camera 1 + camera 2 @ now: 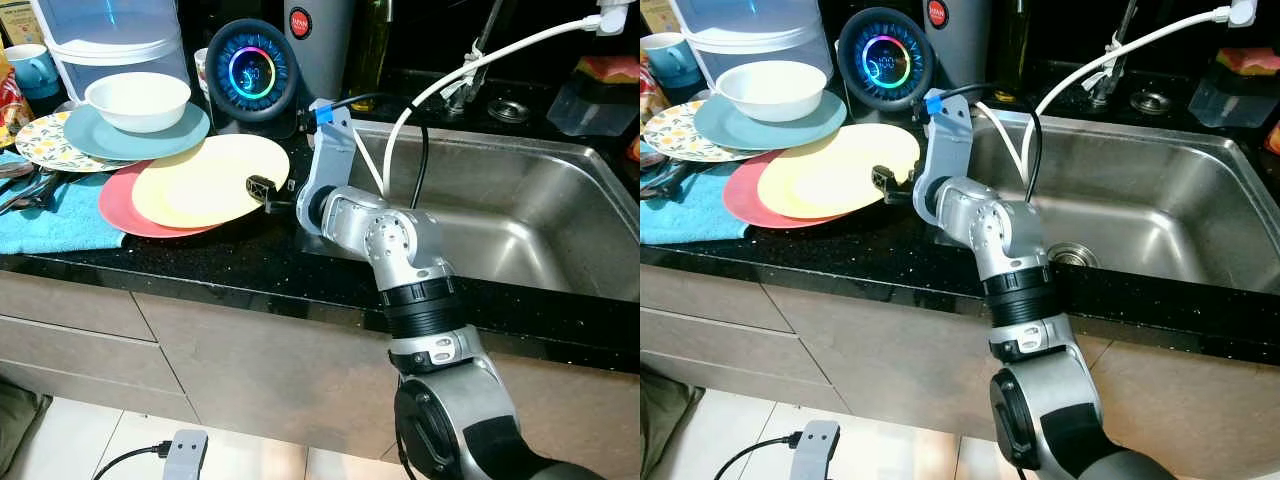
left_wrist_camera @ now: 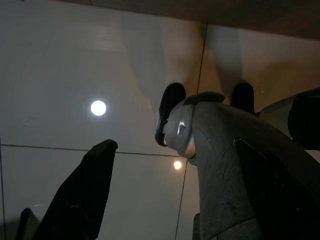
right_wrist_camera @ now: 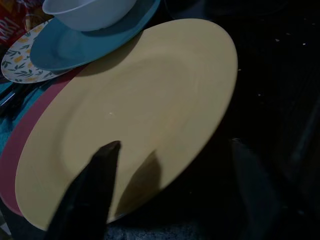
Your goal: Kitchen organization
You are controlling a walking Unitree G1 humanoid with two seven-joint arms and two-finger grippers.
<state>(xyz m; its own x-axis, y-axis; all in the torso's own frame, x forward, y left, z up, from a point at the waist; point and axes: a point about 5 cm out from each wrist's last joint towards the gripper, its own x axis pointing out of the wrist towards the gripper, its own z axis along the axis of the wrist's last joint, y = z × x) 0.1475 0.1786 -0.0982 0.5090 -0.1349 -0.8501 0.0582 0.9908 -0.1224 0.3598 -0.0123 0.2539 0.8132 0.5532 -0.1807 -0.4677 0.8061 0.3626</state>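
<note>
A yellow plate (image 1: 210, 180) lies on a pink plate (image 1: 113, 207) on the black counter, left of the sink. My right gripper (image 1: 262, 190) is at the yellow plate's right rim and is open. In the right wrist view one finger (image 3: 95, 185) hovers over the plate and the other (image 3: 250, 185) over the dark counter, so the rim passes between them. Behind them, a white bowl (image 1: 138, 100) sits on a teal plate (image 1: 150, 137), which overlaps a patterned plate (image 1: 40, 148). My left gripper (image 2: 95, 170) hangs idle over pale floor tiles beside my own leg.
A steel sink (image 1: 520, 215) with a faucet (image 1: 478, 55) lies to the right, and a white cable (image 1: 470, 62) arches over it. A round speaker with a glowing ring (image 1: 252, 72) stands behind the plates. A blue towel (image 1: 50, 215) with cutlery (image 1: 25, 185) lies at the left.
</note>
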